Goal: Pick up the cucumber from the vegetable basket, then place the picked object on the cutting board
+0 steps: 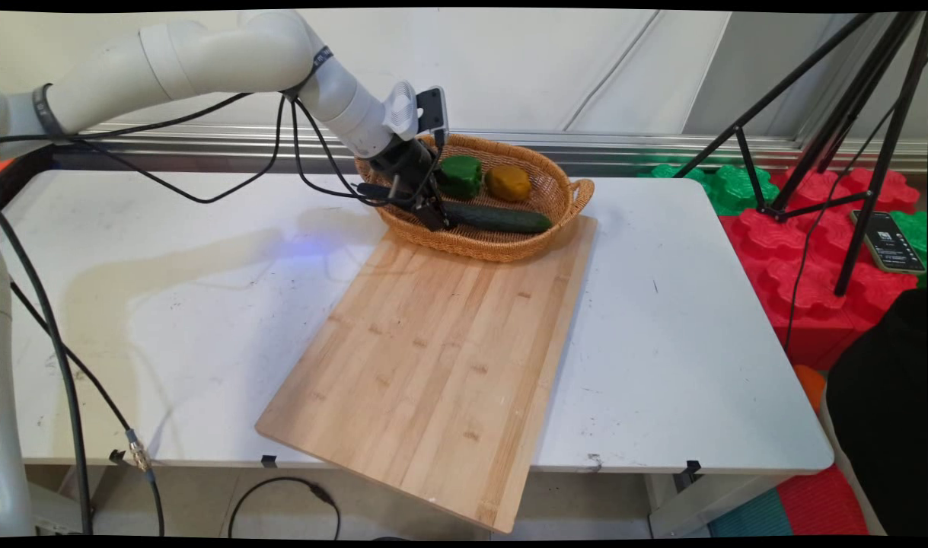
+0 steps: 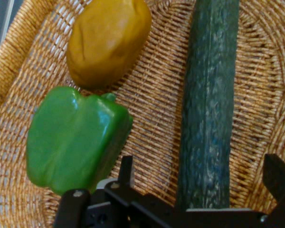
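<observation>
Black pincer [image 2: 204, 190] straddles cucumber [image 2: 209, 104] in wicker basket [image 1: 509, 247].

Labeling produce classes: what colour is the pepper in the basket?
Bright green; the pepper lies beside a yellow-brown potato, clearest in the hand view.

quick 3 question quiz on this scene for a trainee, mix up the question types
1. True or false: the cucumber lies on the cutting board.
2. How many items lie in the wicker basket?
3. The gripper is nearest to: A) green pepper B) cucumber C) yellow potato

Key: 1. False, it lies in the basket. 2. Three. 3. B, the open fingers straddle the cucumber's end.
</observation>
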